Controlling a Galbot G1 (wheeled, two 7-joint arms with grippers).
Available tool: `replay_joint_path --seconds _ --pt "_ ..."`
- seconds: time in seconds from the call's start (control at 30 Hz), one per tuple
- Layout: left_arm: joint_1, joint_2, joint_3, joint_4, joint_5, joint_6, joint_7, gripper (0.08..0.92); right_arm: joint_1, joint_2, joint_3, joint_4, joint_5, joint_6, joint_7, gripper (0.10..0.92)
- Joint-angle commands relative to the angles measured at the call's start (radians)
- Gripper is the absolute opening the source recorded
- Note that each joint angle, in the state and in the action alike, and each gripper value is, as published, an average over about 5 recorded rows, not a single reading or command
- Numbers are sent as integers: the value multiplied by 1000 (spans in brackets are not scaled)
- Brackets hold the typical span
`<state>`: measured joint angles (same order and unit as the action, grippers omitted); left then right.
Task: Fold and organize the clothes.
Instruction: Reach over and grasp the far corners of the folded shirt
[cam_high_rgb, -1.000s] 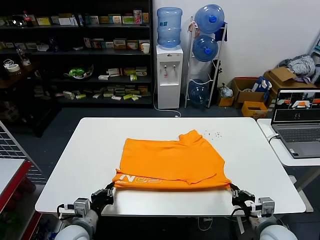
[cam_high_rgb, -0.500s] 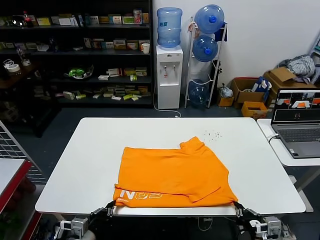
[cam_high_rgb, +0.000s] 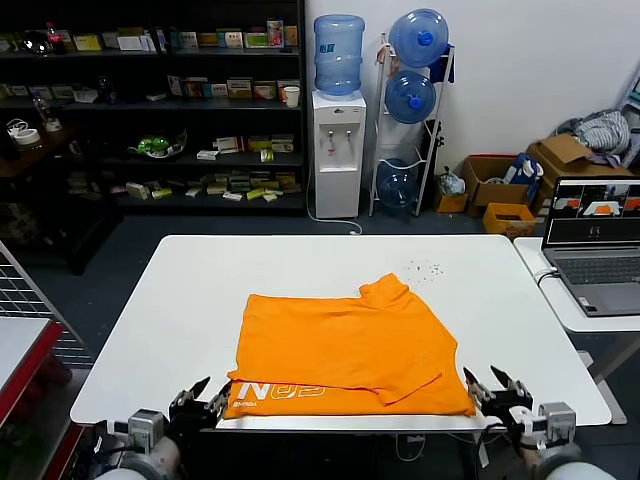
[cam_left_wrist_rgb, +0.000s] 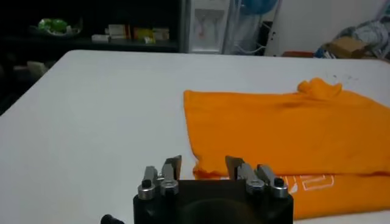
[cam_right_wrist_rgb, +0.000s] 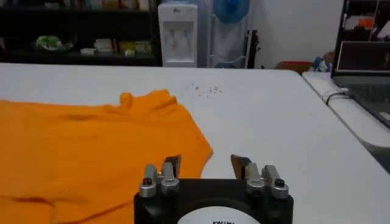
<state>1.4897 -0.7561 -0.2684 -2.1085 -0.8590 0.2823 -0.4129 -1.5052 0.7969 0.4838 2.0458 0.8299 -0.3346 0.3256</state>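
The clothes, an orange T-shirt (cam_high_rgb: 345, 345), lie folded on the white table (cam_high_rgb: 180, 290), with white lettering on the strip along the near edge. My left gripper (cam_high_rgb: 207, 397) stands open at the shirt's near left corner, nothing between its fingers. My right gripper (cam_high_rgb: 495, 385) is open just off the near right corner, also empty. In the left wrist view the shirt (cam_left_wrist_rgb: 286, 131) lies ahead of the open left gripper (cam_left_wrist_rgb: 204, 164), its corner between the tips. In the right wrist view the shirt (cam_right_wrist_rgb: 91, 146) lies ahead of the open right gripper (cam_right_wrist_rgb: 206, 162).
A laptop (cam_high_rgb: 598, 240) sits on a side table at the right. A wire rack (cam_high_rgb: 25, 295) stands at the left. Behind the table are shelves (cam_high_rgb: 150, 100), a water dispenser (cam_high_rgb: 338, 130) and a bottle rack (cam_high_rgb: 412, 110). Small dark specks (cam_high_rgb: 428, 268) dot the table's far right.
Both grippers have let go of the shirt's near corners and opened. The shirt was drawn toward me, then settled flat by the table's near edge.
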Motion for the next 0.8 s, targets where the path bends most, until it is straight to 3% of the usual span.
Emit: replay_joint_path --seconds 0.03,0.27,0.53,0.8 --pt "-498 -109 97 332 -62 -14 76 657 592 50 -280 -295 110 -38 20 759" --pt "-720 -229 239 642 -33 -42 150 812 898 245 -479 -634 110 -87 26 821" --pt "-826 -297 335 826 -17 -24 190 823 992 376 -525 -871 30 -125 -26 823" --pt "-856 -333 367 892 2 -1 205 823 1016 415 -533 -968 5 -133 -58 823"
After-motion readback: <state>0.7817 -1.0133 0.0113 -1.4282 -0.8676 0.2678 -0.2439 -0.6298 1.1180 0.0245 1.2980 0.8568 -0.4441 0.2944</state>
